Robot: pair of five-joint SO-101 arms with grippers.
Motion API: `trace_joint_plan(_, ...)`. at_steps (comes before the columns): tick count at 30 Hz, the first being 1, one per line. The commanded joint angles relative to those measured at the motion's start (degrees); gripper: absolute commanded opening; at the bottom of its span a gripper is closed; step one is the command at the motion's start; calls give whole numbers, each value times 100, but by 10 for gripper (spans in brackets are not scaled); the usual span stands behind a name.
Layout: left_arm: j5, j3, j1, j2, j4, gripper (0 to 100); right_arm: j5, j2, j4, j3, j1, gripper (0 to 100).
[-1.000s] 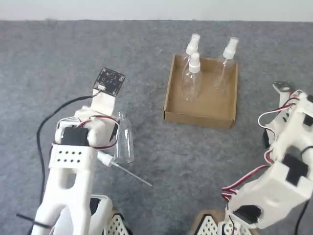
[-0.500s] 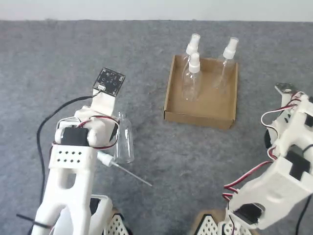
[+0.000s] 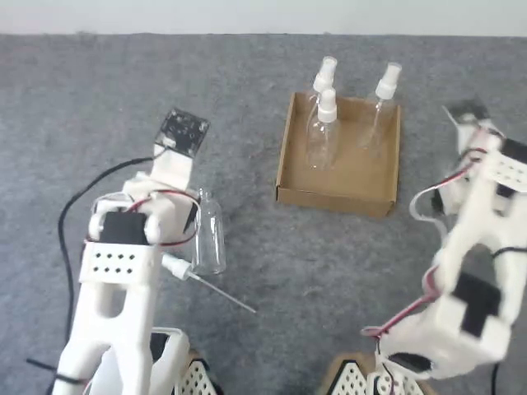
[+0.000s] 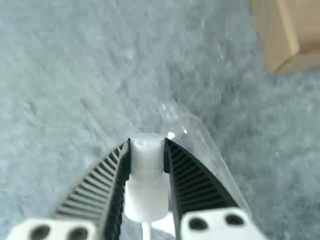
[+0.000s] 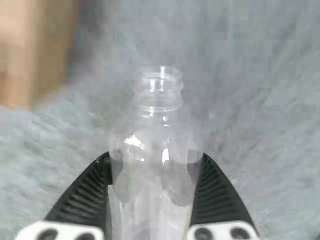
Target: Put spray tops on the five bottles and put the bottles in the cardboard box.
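1. A white spray top (image 4: 146, 175) is clamped in the left tool (image 4: 146, 146), and its dip tube (image 3: 222, 295) trails over the grey counter (image 3: 99, 90).
2. An open-necked bottle (image 3: 208, 234) is just beside that tool.
3. The right tool (image 5: 155, 161) grips a clear uncapped bottle (image 5: 161, 95) by its body, near the cardboard box (image 3: 333, 200).
4. Three capped bottles (image 3: 323, 132) stand inside the box.

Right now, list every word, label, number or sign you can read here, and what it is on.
None readable.
Cardboard box: plain, no print.
Every bottle and the spray top: no labels.
Dark board on the left arm: marks too small to read.
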Motion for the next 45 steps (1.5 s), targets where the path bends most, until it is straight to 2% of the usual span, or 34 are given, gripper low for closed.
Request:
trace_joint_plan(1, 325, -998, -18, -255, 422, 11, -642, -1543, 75, -167, -989, 6)
trace_joint_plan(4, 527, -1604, 0, -431, 712, 11, -1099, -2536, -110, 396, -2176, 6)
trace_joint_plan(10, 1020, -2088, 9, -1565, 765, 11, -2013, -4242, -1534, 2207, -4374, 6)
trace_joint_plan(14, 1354, -2615, -9, -1987, 765, 11, -2435, -4629, -2325, 3024, -5420, 6)
trace_joint_plan(18, 1881, -3240, 26, -1969, 659, 11, -2752, -4629, -3354, 3763, -6167, 6)
trace_joint_plan(24, 2866, -3160, 26, -1960, -255, 11, -2690, -4690, -4409, 4440, -6589, 6)
trace_joint_plan(29, 3262, -2888, 26, -1960, -932, 11, -2365, -4690, -4602, 4703, -6721, 6)
trace_joint_plan(36, 3279, -1877, -9, -1952, -2154, 11, -2725, -4936, -6316, 5635, -7152, 6)
trace_joint_plan(45, 3279, -1622, 18, -1952, -2286, 11, -2769, -5279, -6281, 5846, -7204, 6)
